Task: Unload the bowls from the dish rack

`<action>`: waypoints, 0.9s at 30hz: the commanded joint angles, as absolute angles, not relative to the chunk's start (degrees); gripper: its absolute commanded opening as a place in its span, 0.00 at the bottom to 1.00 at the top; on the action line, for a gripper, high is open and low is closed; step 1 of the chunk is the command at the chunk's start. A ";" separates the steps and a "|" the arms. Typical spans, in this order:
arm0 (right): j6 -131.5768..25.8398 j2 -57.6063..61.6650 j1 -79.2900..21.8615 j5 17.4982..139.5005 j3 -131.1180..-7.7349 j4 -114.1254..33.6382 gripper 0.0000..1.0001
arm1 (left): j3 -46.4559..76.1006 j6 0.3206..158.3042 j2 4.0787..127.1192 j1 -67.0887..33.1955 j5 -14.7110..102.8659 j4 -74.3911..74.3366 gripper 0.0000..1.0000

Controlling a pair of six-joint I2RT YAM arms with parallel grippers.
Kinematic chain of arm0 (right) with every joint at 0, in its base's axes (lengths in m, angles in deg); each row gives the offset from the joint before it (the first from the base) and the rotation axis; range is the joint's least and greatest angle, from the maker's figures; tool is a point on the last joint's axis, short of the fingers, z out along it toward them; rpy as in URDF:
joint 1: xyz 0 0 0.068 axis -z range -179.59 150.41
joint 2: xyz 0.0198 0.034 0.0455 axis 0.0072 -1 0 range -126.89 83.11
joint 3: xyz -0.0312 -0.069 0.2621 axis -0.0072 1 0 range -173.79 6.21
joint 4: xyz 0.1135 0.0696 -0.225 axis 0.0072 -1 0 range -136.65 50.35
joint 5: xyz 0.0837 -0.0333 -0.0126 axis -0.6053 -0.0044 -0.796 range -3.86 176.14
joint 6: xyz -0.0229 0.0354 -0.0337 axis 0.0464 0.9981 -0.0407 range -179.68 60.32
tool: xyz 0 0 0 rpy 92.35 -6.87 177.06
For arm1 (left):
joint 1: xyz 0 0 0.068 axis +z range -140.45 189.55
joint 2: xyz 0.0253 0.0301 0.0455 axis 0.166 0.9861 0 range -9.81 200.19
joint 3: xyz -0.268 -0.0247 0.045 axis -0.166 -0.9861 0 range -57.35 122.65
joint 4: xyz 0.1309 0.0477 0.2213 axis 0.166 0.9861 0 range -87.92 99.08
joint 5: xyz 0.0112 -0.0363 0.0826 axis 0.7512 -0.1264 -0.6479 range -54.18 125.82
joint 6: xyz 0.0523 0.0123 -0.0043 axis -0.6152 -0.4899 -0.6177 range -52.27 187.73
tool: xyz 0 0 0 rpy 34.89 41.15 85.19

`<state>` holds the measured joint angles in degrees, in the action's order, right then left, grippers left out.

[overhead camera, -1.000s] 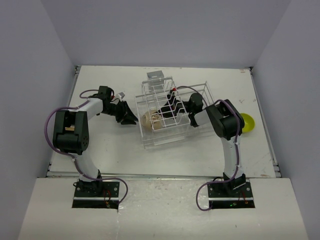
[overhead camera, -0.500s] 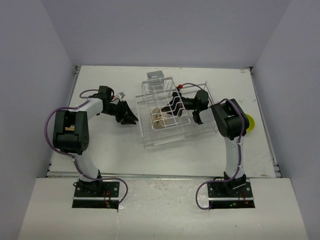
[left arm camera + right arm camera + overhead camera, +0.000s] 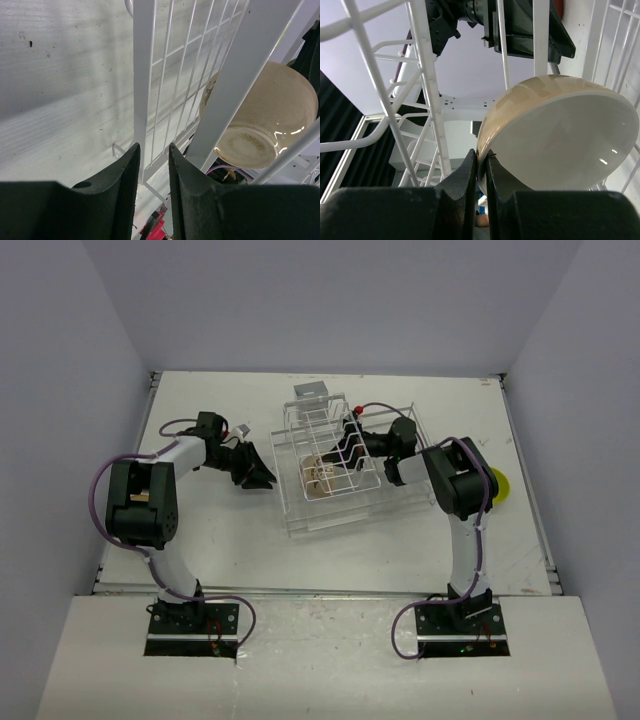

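Left jaws are closed on the left edge bar of the dish rack point(image 3: 312, 516) on the counter point(image 3: 220, 540). Inside its basket, right jaws clamp the rim of the tilted beige bowl point(image 3: 555, 135).

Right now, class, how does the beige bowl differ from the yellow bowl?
The beige bowl is tipped on its side inside the dish rack; the yellow bowl lies on the table to the rack's right. The right gripper pinches the beige bowl's rim; no gripper holds the yellow bowl. Both are round bowls.
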<state>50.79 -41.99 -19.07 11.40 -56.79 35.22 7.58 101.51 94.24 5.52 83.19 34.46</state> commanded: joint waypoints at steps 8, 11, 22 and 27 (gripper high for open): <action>51.59 -36.07 -18.84 10.03 -59.45 54.04 0.00 | 8.92 100.52 94.26 5.69 85.30 33.80 0.31; 51.32 -35.81 -18.48 9.76 -59.10 53.69 0.00 | 8.92 100.43 94.17 5.68 85.39 33.72 0.31; 49.83 -35.28 -15.94 8.36 -58.13 52.46 0.00 | 8.83 100.43 93.82 5.68 85.39 33.89 0.31; 50.00 -35.10 -14.36 7.48 -58.57 52.20 0.00 | 8.48 100.34 93.55 5.69 85.47 33.89 0.31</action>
